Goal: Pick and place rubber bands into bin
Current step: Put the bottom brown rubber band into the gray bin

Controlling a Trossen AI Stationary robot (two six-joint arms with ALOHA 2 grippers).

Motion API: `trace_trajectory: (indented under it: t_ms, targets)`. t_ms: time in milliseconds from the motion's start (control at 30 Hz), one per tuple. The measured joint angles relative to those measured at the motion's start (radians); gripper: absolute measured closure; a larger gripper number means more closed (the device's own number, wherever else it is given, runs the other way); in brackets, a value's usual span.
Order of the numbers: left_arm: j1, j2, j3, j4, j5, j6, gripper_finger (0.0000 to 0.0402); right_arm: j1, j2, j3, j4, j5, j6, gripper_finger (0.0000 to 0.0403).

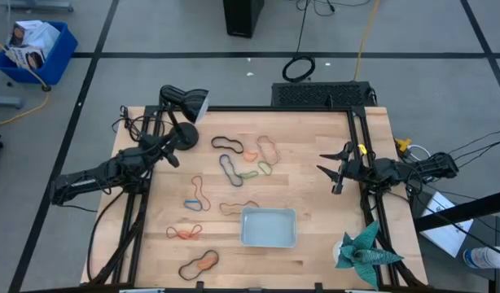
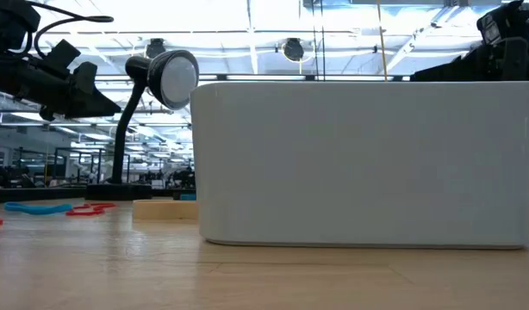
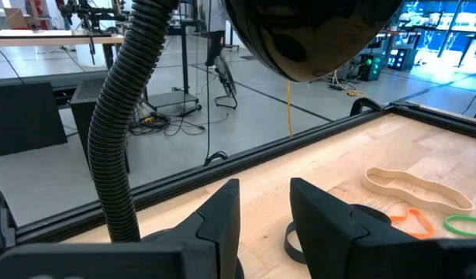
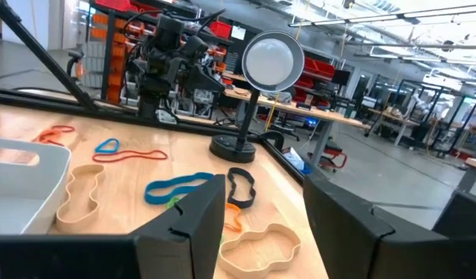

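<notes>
Left end effector (image 1: 173, 154): I see it hovering near the far left corner of the light wooden counter (image 1: 315, 195), just beside the base of the black gooseneck desk lamp (image 1: 183, 104); its two dark fingers (image 3: 222, 221) stand a narrow gap apart with nothing between them.
Right end effector (image 1: 330, 169): I see it above the right side of the counter, pointing toward the middle; its fingers (image 4: 193, 221) are partly open and hold nothing.
Bin: I see the small shallow pale blue-grey opaque plastic tray (image 1: 269, 226) near the front edge, a little right of centre; I make out no band inside it from above.
Rubber bands, far middle: I count a black loop (image 1: 226, 144), an orange one (image 1: 250, 154) and a tan one (image 1: 269, 148) close together, with a dark loop (image 1: 230, 169) and a green one (image 1: 255, 172) just in front of them.
Rubber bands, left and front: a red loop (image 1: 196, 185), a blue loop (image 1: 193, 204), a tan loop (image 1: 238, 207) just beside the tray's far left corner, a red-orange loop (image 1: 185, 233), and an orange and black pair (image 1: 199, 264) by the front edge.
Other: a teal spiky-leaved plant in a white pot sits at the front right corner.
</notes>
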Motion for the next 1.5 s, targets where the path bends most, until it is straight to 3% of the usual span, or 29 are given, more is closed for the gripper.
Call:
trace_trajectory:
  t_ms: [200,400,567,1233,1500]
  targets:
    - [0.0,0.0,0.0,0.0,0.0,0.0,0.0282,0.0,0.0,0.0,0.001,-0.001,0.008,0.0234]
    - [0.0,0.0,0.0,0.0,0.0,0.0,0.0282,0.0,0.001,0.0,0.015,0.0,0.17,0.0234]
    - [0.0,0.0,0.0,0.0,0.0,0.0,0.0282,0.0,0.0,0.0,0.095,-0.001,0.148,0.0234]
    - [0.0,0.0,0.0,0.002,0.002,-0.006,0.0282,0.0,0.0,0.0,0.073,0.0,0.158,0.0234]
    - [0.0,0.0,0.0,0.004,0.056,-0.055,0.0282,0.0,0.0,0.0,0.075,0.0,0.158,0.0234]
